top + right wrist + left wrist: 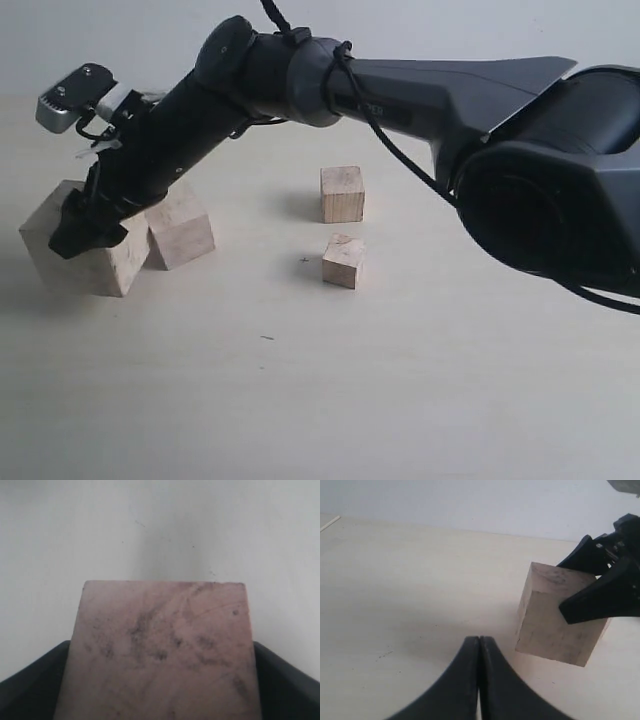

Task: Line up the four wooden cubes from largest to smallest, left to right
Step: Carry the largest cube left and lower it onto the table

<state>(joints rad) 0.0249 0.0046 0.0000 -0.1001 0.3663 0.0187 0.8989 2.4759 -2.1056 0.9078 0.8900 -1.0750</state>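
My right gripper (88, 232) reaches across to the far left and is shut on the largest wooden cube (112, 266), which sits tilted. In the right wrist view this mottled cube (162, 645) fills the space between the dark fingers (292, 680). The second-largest cube (184, 234) lies right beside it, on its right. Near the middle stand the third cube (342, 193) and, in front of it, the smallest cube (343, 261). My left gripper (479, 640) is shut and empty, a short way from the held cube (550, 620).
The pale tabletop (300, 400) stretches bare in front of the cubes. My right arm's dark bulk (540, 180) spans the upper right of the exterior view, above the two smaller cubes. A light wall (470, 500) backs the table.
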